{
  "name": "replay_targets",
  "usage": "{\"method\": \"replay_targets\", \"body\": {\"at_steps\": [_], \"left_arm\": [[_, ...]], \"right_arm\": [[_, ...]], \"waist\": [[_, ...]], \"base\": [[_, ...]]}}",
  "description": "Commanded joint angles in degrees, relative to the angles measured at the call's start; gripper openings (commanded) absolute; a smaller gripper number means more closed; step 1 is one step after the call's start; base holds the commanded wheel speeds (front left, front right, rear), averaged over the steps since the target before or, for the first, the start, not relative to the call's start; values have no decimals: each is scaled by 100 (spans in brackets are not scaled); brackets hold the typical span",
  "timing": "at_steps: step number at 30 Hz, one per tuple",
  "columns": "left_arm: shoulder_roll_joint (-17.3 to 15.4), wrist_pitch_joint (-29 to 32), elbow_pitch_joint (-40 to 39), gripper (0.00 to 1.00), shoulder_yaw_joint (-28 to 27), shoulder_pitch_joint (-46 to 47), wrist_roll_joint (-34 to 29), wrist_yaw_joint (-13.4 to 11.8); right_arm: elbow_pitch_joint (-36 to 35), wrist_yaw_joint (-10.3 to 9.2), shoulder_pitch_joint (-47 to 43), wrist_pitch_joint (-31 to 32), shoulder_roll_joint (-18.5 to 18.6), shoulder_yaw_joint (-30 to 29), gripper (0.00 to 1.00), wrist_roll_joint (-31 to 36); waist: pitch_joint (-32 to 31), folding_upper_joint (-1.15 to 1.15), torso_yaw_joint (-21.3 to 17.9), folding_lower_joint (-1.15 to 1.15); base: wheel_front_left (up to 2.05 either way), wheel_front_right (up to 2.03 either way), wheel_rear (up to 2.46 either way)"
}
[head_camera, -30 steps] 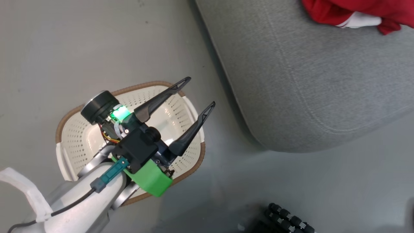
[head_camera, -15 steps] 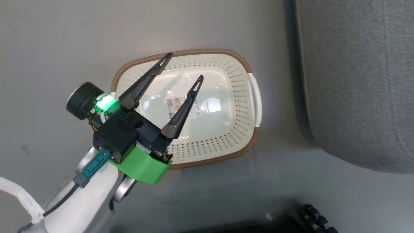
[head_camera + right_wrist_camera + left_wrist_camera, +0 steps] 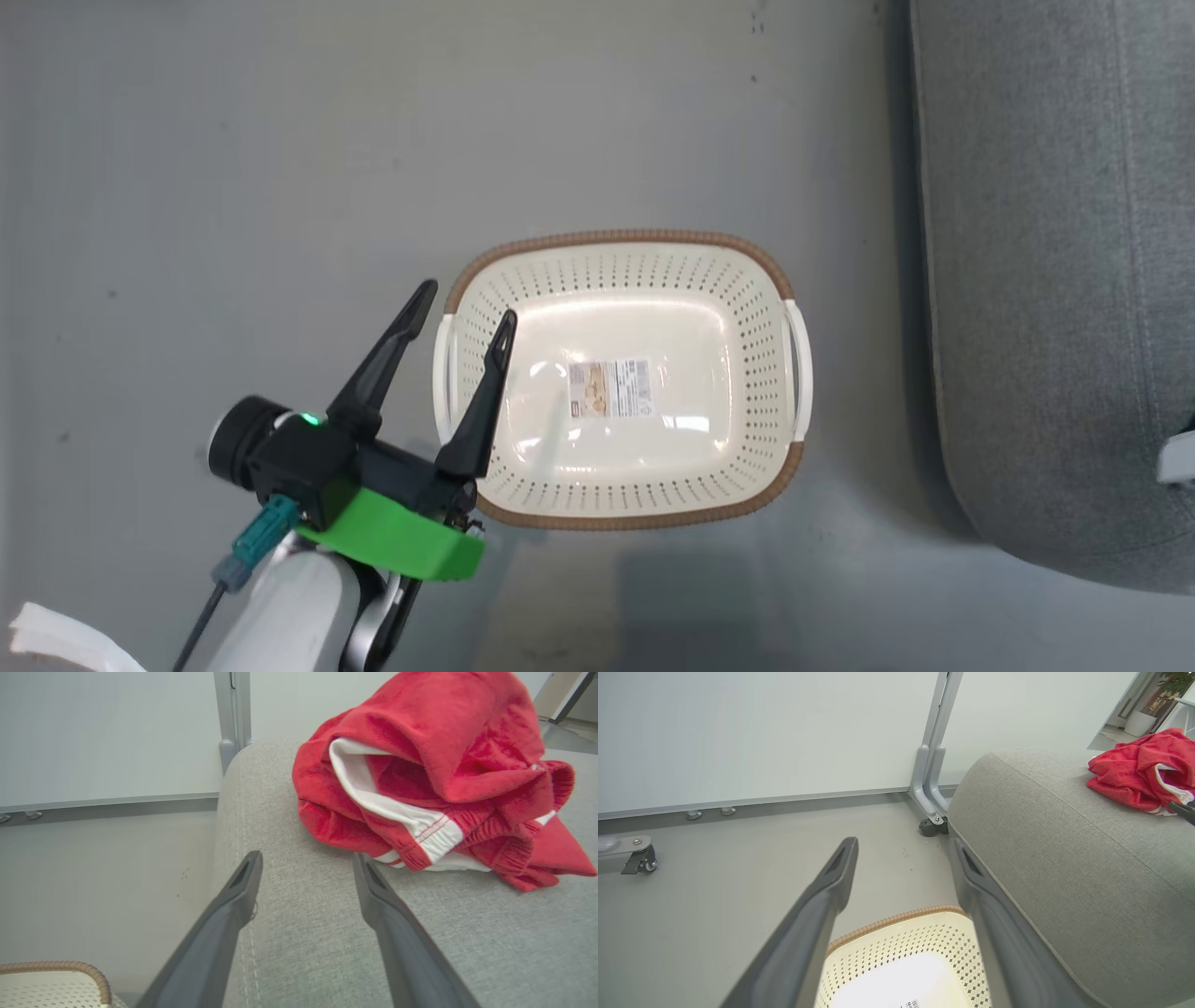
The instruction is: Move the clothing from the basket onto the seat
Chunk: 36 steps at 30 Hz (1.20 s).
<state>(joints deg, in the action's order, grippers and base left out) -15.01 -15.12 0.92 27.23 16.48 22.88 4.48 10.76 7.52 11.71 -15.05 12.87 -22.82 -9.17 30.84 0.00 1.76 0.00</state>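
Note:
The cream basket (image 3: 619,237) with its brown rim stands on the grey floor, holding nothing but a label on its bottom. My left gripper (image 3: 467,306) is open beside the basket's left handle, one finger over the wall; the left wrist view has it (image 3: 903,844) above the basket rim (image 3: 896,918). To the right is the big grey seat (image 3: 1055,280). Red clothing (image 3: 420,765) with white trim lies bunched on the seat (image 3: 303,942). My right gripper (image 3: 308,858) is open just short of it, nothing between the fingers. The clothing (image 3: 1143,774) also appears far right.
A white partition wall with a grey metal post on castors (image 3: 931,788) stands behind the seat. Another castor foot (image 3: 640,858) is at the far left. The basket's corner (image 3: 56,980) sits below the seat edge. A pale arm part (image 3: 1176,457) pokes in at the right.
The head camera has swung, so the basket now sits mid-picture and the clothing has left that view. My left gripper, earlier over the basket, now stands at its left handle, still open.

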Motion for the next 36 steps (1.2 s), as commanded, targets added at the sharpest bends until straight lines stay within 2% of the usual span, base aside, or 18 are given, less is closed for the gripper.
{"method": "replay_targets", "body": {"at_steps": [1,6,12,13,15,21,26,36], "left_arm": [[87,-2,67,100,-83,-249,-110,14],[416,-2,268,100,-570,-929,-296,-74],[740,-2,412,100,-1023,-1546,-459,-83],[815,-2,424,100,-1257,-1772,-516,-181],[929,-3,343,100,-1514,-1957,-527,-264],[1095,-3,137,100,-1956,-2490,-750,-109],[1168,-2,-273,100,-2205,-2893,-1218,-82],[1208,-3,-225,100,-2283,-3383,-1328,69]], "right_arm": [[-56,-6,-218,-17,-153,167,100,47],[-117,-6,-637,-17,-473,1106,100,-109],[-40,-6,-906,-18,-568,2250,100,-264],[-51,-6,-1030,-18,-611,2563,100,-312],[-151,-6,-1137,-18,-650,2813,100,-357],[-430,-6,-1646,-18,-759,3146,100,-367],[-544,-6,-2039,-18,-754,3276,100,-106],[-550,-6,-2503,-18,-830,3183,100,65]], "waist": [[-1282,0,-14,0],[-2025,0,64,0],[-2770,0,220,0],[-3012,0,252,0],[-3150,0,274,0],[-3533,0,279,0],[-3698,0,182,0],[-3885,0,45,0]], "base": [[0,0,0],[0,0,0],[0,0,0],[0,0,0],[0,0,0],[0,0,0],[0,0,0],[0,0,0]]}}
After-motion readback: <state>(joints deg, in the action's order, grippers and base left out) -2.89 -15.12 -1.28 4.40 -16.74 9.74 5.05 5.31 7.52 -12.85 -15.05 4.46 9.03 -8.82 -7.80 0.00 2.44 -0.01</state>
